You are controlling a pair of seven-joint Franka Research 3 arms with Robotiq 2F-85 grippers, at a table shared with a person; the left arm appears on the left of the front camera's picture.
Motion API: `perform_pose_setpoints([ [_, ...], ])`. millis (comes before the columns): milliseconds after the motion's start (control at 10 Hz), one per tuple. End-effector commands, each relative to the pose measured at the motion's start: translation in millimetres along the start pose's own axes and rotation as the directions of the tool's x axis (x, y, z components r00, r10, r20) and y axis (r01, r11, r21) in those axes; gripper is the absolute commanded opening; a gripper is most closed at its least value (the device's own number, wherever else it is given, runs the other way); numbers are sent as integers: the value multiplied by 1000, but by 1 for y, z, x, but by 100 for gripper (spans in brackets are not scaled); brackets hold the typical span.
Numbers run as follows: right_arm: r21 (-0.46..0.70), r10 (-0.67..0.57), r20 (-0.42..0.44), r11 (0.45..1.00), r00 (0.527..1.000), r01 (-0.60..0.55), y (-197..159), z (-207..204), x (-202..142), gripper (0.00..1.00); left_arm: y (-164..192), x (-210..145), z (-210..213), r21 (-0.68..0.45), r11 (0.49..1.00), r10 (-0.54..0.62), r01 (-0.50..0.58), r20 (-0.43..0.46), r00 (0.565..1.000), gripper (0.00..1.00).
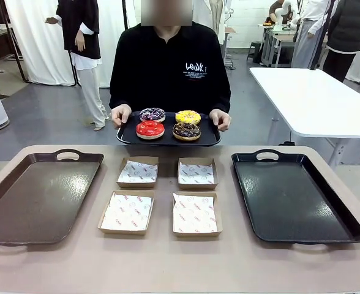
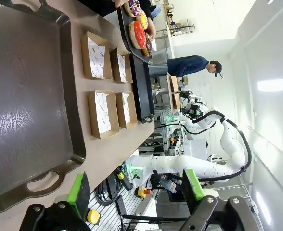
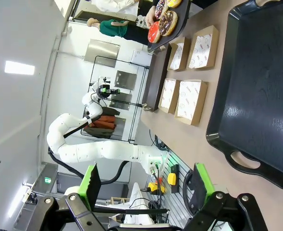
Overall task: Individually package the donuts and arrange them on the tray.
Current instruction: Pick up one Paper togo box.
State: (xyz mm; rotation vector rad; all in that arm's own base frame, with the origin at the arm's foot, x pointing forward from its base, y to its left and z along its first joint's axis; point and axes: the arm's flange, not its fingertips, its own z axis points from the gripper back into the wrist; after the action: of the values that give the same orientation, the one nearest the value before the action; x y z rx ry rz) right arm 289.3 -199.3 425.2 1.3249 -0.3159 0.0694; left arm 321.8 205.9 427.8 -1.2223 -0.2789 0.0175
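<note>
Across the desk (image 1: 168, 266) from the robot, a person holds a small black plastic serving tray (image 1: 168, 141) in both hands (image 1: 120, 114), and all the donuts sit on it: a purple sprinkled ring donut (image 1: 152, 114), a yellow glazed ring donut (image 1: 188, 116), a glossy red ring donut (image 1: 150, 129) and a dark chocolate sprinkled ring donut (image 1: 187, 130). Nothing is boxed yet. Left gripper (image 2: 135, 188) and right gripper (image 3: 147, 182) both have their jaws spread wide with nothing between them (hanging back on the robot's side, well away from the food).

What I'd worry about: that serving tray is hand-held, so it could wobble under a grab, and the glaze looks soft, so a hard squeeze could dent or smear it. The printed white paper liners (image 1: 194, 215) in the shallow brown cardboard boxes (image 1: 138, 161) look light and might bunch up or slide.

Count: four donuts, four boxes, two big dark handled trays (left tray (image 1: 39, 196), right tray (image 1: 293, 196)), plus the serving tray.
</note>
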Motion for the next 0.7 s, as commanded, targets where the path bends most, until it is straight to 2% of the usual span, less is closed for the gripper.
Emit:
perform_pose_setpoints([
  [0,5,-7,3,1000,1000,7,0,0,0,100,0,-1,0,-12,1000,-3,3,11,1000,100],
  [600,5,-7,3,1000,1000,7,0,0,0,100,0,-1,0,-12,1000,-3,3,11,1000,100],
])
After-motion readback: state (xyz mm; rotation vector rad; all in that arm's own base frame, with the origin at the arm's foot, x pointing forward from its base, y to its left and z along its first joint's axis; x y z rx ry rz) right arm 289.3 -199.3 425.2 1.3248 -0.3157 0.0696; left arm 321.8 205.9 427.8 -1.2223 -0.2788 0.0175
